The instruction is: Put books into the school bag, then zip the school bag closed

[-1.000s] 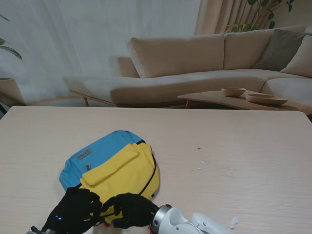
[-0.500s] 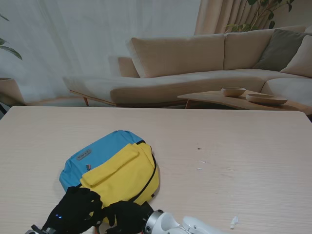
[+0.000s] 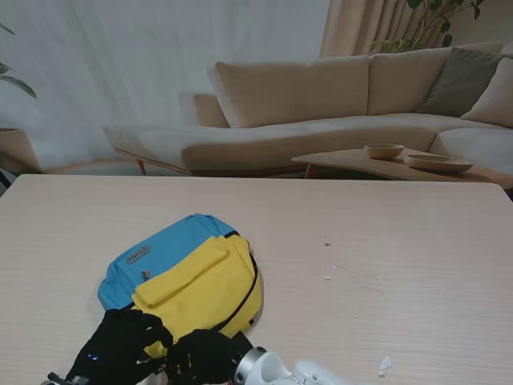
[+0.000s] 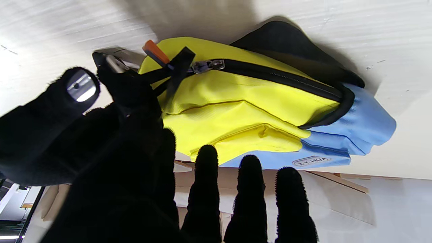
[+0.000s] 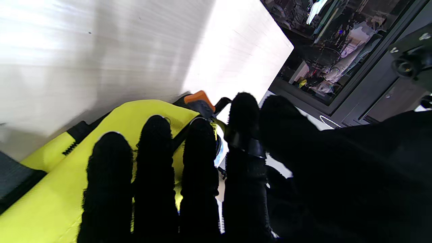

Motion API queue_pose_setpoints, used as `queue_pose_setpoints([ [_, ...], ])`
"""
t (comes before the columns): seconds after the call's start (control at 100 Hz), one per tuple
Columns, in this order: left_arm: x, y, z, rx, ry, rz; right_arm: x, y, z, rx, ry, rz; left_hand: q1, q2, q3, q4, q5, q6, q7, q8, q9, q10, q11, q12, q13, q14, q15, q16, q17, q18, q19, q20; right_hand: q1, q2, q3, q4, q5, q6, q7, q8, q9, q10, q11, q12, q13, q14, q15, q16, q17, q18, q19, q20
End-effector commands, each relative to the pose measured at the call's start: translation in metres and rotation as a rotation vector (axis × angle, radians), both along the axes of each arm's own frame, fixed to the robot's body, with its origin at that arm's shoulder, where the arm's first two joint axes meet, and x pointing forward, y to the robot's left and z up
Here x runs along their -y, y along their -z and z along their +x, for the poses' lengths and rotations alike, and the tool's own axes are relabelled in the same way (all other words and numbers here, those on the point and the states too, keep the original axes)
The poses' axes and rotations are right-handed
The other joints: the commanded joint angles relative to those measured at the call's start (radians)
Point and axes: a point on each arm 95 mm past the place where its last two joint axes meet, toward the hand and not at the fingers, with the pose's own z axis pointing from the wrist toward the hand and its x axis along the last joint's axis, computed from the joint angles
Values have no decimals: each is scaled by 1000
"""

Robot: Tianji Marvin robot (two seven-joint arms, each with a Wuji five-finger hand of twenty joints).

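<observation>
Both hands (image 3: 160,353) at school bag (image 3: 192,277)

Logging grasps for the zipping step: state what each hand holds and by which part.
Left hand is open beside the black strap at the school bag's near end. Whether the right hand grips anything cannot be told.

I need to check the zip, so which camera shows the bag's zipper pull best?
The left wrist view: the zipper pull sits unobstructed on the black zip line of the school bag. The stand view shows only the zip line; in the right wrist view, fingers partly hide it.
</observation>
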Motion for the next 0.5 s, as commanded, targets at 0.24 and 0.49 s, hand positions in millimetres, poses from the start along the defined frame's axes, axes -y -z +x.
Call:
queue_pose_setpoints([
  [0.24,-17,17,-3,41,-65,57,5,-4,-3,6,-25,-1,-88,8,114,26,-173,-151,-138,-140,-110,-52,-115,-96,-55,-25,-150,-92,-22,2,-166,-42,14,1,-25,-26,44,-55,52,21,38,27,-8,-7,35,5,16,4,7,10,55,21],
  [0.49,-32,46,17,64,-77,46,14,-2,0,5,-16,-9,-134,-21,154,15,-290,-246,-134,-172,-216,-95,-173,-151,-115,-67,-241,-141,-27,-31,-328,-55,19,-1,-23,-22,44,-52,51,23,40,29,-13,-12,36,6,7,-1,3,10,52,20],
])
